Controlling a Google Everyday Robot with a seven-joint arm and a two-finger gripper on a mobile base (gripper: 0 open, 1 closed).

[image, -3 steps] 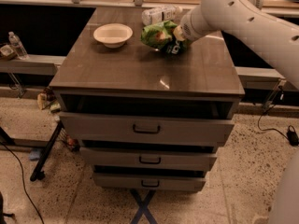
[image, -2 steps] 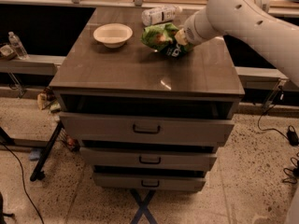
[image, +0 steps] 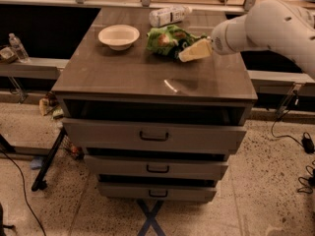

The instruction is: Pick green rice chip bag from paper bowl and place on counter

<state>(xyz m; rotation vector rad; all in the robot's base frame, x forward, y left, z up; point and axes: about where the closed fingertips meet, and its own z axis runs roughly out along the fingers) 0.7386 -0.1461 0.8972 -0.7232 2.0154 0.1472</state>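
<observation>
The green rice chip bag [image: 166, 39] lies crumpled on the counter [image: 128, 75], just right of the paper bowl [image: 118, 36]. The bowl stands empty at the back left of the counter. My gripper [image: 193, 51] comes in from the right on the white arm, low over the counter. Its cream tip is at the bag's right edge. I cannot tell whether it touches the bag.
A clear plastic bottle with a white label [image: 170, 15] lies on its side at the back of the counter, behind the bag. A curved glint of light marks the front middle. Below are grey drawers [image: 153, 135], the top one slightly open.
The gripper has opened wide and moved a little toward the front, still at the bag's right edge. The bag rests on the counter and the bowl has not moved.
</observation>
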